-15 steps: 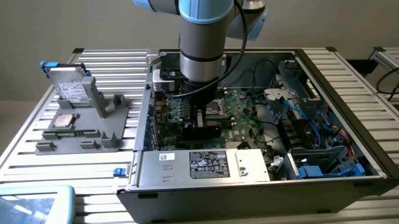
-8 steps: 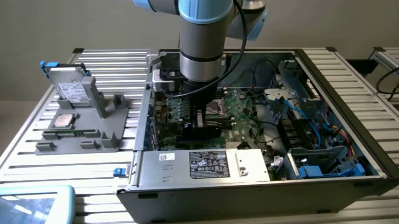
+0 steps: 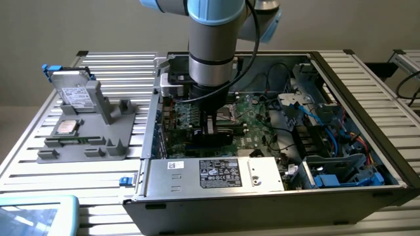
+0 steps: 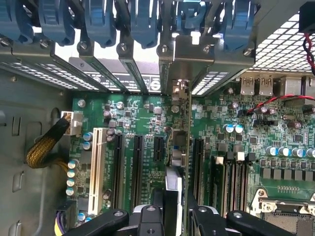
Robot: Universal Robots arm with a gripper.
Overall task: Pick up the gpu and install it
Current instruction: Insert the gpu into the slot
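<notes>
The gripper (image 4: 172,216) clamps the gpu (image 4: 180,132), which stands on edge over the motherboard (image 4: 142,118), long axis running toward the rear slot brackets (image 4: 123,69) seen from the wrist.

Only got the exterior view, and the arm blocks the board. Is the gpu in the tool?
Observer: Yes. In the wrist view the gpu stands on edge between the fingers of the tool, over the motherboard.
Operator: Lined up with a slot?
Observer: It runs parallel to the expansion slots, between the short black slot and a long black slot. I can't tell if it is seated.
Operator: Bracket end?
Observer: Its metal bracket is at the rear-panel opening, below the row of blue latches.
</notes>
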